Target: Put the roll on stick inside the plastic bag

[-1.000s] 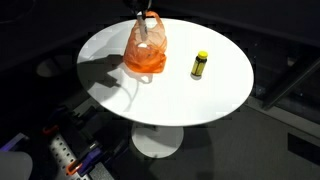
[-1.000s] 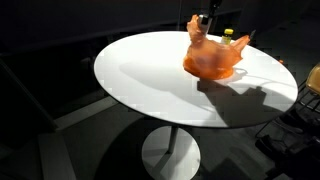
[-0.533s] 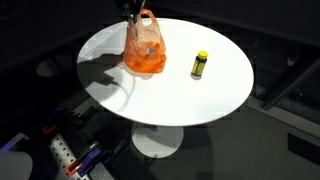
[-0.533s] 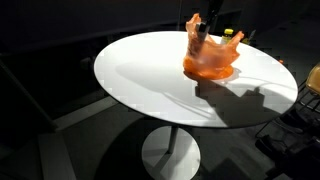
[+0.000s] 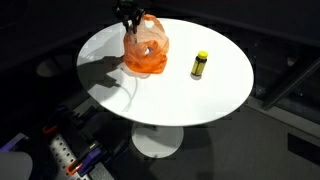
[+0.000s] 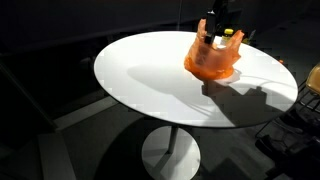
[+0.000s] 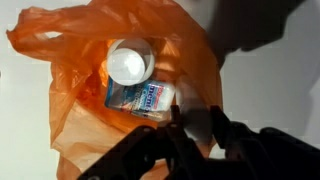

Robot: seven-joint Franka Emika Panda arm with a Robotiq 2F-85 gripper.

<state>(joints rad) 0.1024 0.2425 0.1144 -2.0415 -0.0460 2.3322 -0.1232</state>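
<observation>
The orange plastic bag [image 5: 146,52] sits on the round white table [image 5: 200,100], its mouth gaping upward. The gripper [image 5: 128,14] hangs right over the bag's top edge, close to one raised handle. Its dark fingers [image 7: 236,140] show at the bottom of the wrist view, just over the bag's rim, but shadow swallows them, so I cannot tell whether they are apart or pinching the plastic.

The roll-on stick [image 5: 200,65] is inside the bag. A bottle stands upright on the table, beside the bag and clear of it, yellow cap on top. In an exterior view only its yellow end [image 6: 229,35] peeks out from behind the bag.

Inside the bag, the wrist view shows a white round cap [image 7: 130,62] touching a blue-and-white labelled pack [image 7: 140,98].
</observation>
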